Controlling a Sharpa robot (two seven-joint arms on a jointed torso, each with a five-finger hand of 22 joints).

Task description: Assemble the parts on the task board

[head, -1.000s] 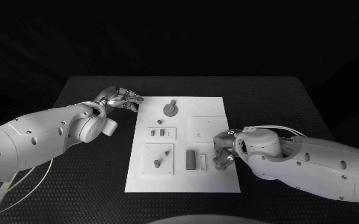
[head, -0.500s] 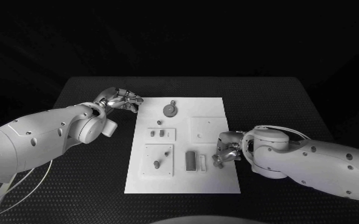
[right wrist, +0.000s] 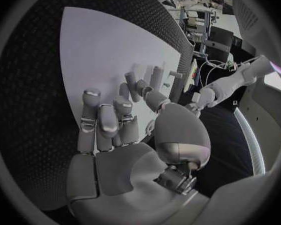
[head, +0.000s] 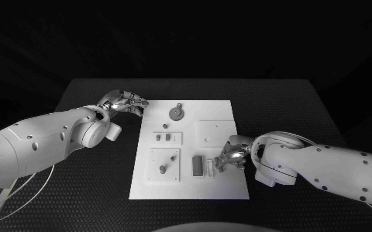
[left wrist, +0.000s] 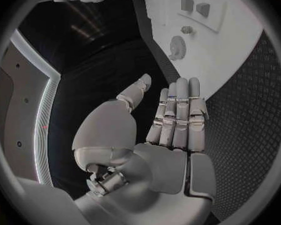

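The white task board (head: 219,183) lies mid-table. On it are a grey gear (head: 177,114), two small pieces in a raised fixture (head: 163,136), two pegs in a lower fixture (head: 166,165) and a dark block (head: 198,165) beside a pale slot. My right hand (head: 230,157) hovers over the board's right edge, just right of the dark block, fingers half curled with a small dark piece held in them (right wrist: 109,130). My left hand (head: 124,103) stays off the board's far left corner; in its wrist view the fingers (left wrist: 178,115) are straight and hold nothing, with the gear (left wrist: 177,46) ahead.
A plain square plate (head: 215,133) sits on the board's right half. Black textured table (head: 93,189) surrounds the board on all sides. Several upright pieces (right wrist: 156,77) stand just beyond my right thumb.
My right forearm has swung down and inward, and the hand has edged slightly left toward the dark block. The left arm and the other parts have not moved.
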